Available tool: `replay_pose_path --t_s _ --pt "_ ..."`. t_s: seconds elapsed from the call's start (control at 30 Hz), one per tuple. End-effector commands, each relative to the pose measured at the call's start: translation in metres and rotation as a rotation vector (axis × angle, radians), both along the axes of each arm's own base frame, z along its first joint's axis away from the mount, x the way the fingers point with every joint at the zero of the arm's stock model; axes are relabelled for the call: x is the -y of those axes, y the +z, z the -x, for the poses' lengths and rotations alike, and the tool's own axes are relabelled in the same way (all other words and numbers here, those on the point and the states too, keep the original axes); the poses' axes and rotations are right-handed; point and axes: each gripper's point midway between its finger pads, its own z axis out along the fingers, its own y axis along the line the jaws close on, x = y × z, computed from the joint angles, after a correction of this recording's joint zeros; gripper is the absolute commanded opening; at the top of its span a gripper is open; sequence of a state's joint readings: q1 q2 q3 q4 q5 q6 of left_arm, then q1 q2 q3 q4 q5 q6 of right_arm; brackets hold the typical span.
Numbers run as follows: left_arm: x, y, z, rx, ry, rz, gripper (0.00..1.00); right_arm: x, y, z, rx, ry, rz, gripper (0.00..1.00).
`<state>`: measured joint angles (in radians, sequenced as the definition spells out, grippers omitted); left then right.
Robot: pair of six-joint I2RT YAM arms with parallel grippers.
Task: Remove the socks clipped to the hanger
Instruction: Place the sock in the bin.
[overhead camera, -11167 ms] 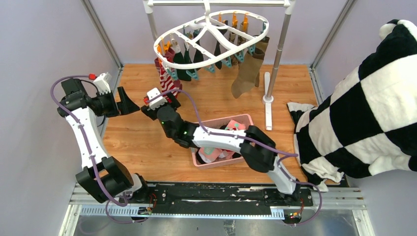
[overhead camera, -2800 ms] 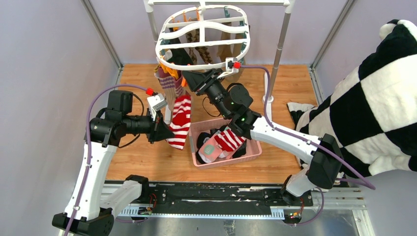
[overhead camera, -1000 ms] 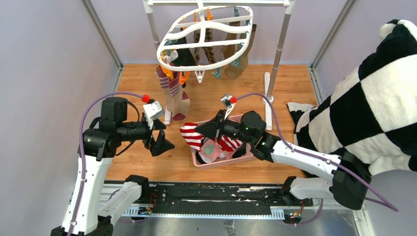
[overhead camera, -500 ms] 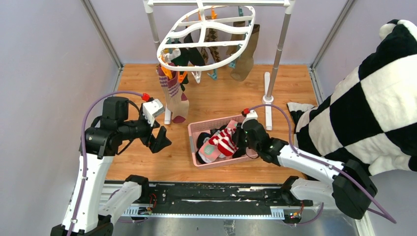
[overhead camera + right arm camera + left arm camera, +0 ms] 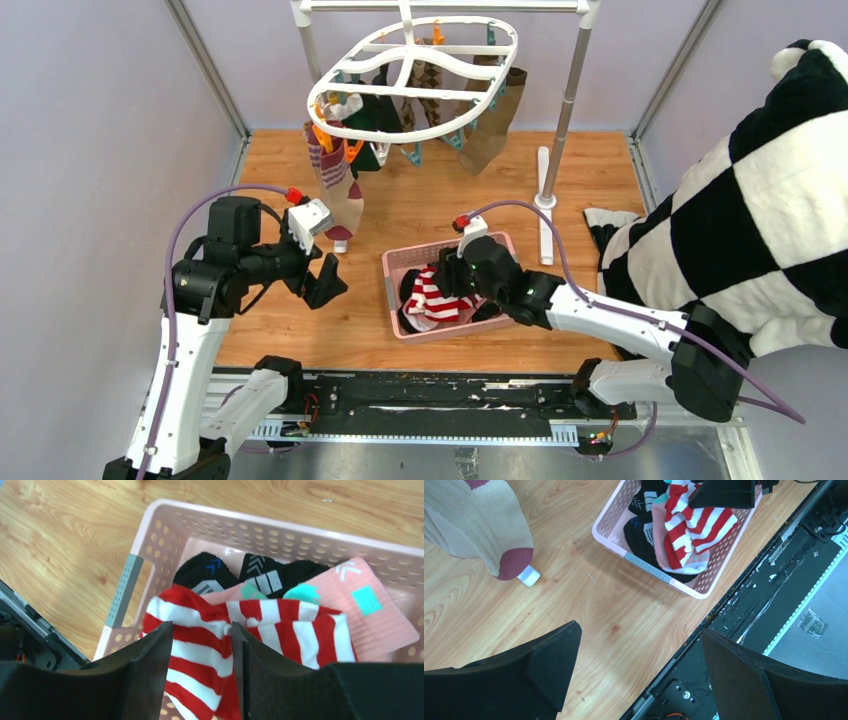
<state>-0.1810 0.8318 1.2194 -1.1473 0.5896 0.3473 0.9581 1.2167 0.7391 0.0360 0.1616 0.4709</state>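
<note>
The white oval hanger (image 5: 410, 75) hangs from the rack with socks clipped under it: a beige, purple-striped one (image 5: 335, 185) at the left, dark ones (image 5: 370, 115), an argyle one (image 5: 428, 80) and an olive-brown one (image 5: 490, 125). My right gripper (image 5: 450, 278) hovers over the pink basket (image 5: 395, 270), jaws parted (image 5: 202, 626). A red-white striped sock (image 5: 280, 625) lies loose in the basket beneath and between them. My left gripper (image 5: 639, 629) is wide open and empty over the wooden floor, left of the basket. The beige sock's maroon toe (image 5: 479, 525) hangs above it.
The basket (image 5: 240, 517) also holds black socks (image 5: 205, 570) and a pink sock (image 5: 370, 615). The grey pole rack (image 5: 570, 90) stands on white feet (image 5: 545, 225). A big black-and-white checked cloth (image 5: 740, 230) fills the right side. A black rail (image 5: 430, 395) runs along the near edge.
My right gripper carried the striped sock from the basket's left edge to over its middle and opened; the sock now rests in the basket. The hanger swung a little. The left arm barely moved.
</note>
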Motion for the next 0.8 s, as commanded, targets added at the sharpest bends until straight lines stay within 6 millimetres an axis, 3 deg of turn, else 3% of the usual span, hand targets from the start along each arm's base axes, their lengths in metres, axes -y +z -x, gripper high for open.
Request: replay_pose_path --t_s 0.0,0.1,0.2,0.37,0.47,0.57,0.77 --pt "-0.001 0.001 -0.002 0.013 0.013 0.0 1.0 0.001 0.008 -0.006 0.013 -0.024 0.054 0.55" --pt "-0.002 0.002 -0.002 0.02 0.018 -0.006 1.0 0.002 0.028 -0.009 0.039 -0.029 0.026 0.58" --pt "-0.002 0.001 -0.003 0.02 0.019 -0.01 1.0 -0.013 0.044 -0.003 0.024 0.034 -0.073 0.54" --pt "-0.003 0.002 -0.004 0.025 0.024 -0.013 1.0 -0.044 0.039 0.025 -0.193 0.275 -0.341 0.38" --pt "-0.004 0.003 -0.004 0.026 0.027 -0.014 1.0 -0.042 0.003 0.027 -0.385 0.335 -0.385 0.28" --pt "-0.004 0.002 -0.006 0.015 0.034 -0.016 1.0 -0.031 -0.039 0.014 -0.493 0.28 -0.33 0.25" --pt "-0.007 0.004 -0.009 0.024 0.053 -0.027 1.0 -0.009 -0.086 -0.021 -0.4 0.077 -0.158 0.24"
